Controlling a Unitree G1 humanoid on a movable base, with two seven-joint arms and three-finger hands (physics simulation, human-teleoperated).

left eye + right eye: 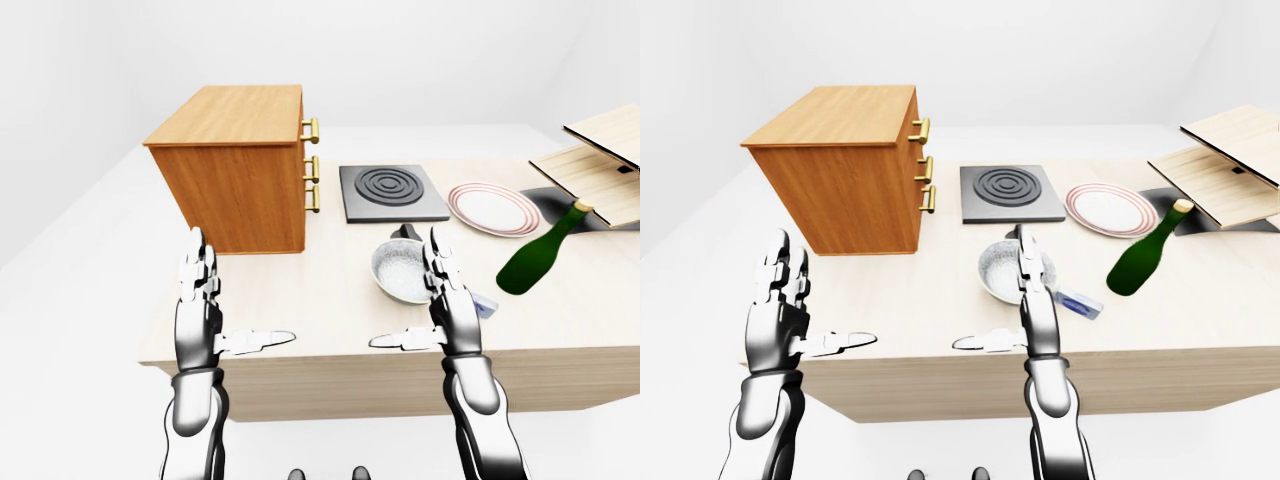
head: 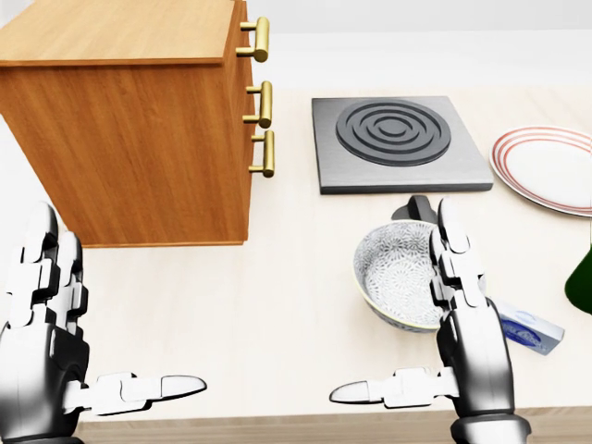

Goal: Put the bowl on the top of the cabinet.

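Note:
A patterned grey-white bowl point(image 2: 398, 276) stands upright on the light wooden table point(image 2: 277, 305), right of centre in the head view. The wooden cabinet point(image 2: 129, 120) with brass drawer handles fills the upper left; its flat top point(image 1: 235, 112) is bare. My right hand point(image 2: 416, 342) is open, palm inward, its fingers point(image 2: 453, 259) rising just right of the bowl and overlapping its rim in the picture. My left hand point(image 2: 111, 319) is open at the lower left, below the cabinet, holding nothing.
A grey hotplate point(image 2: 398, 143) with a black knob point(image 2: 418, 208) lies above the bowl. A red-rimmed plate point(image 2: 546, 166), a green bottle point(image 1: 540, 258) and a small blue-white box point(image 2: 529, 328) sit to the right. Wooden boards point(image 1: 600, 165) rise at the far right.

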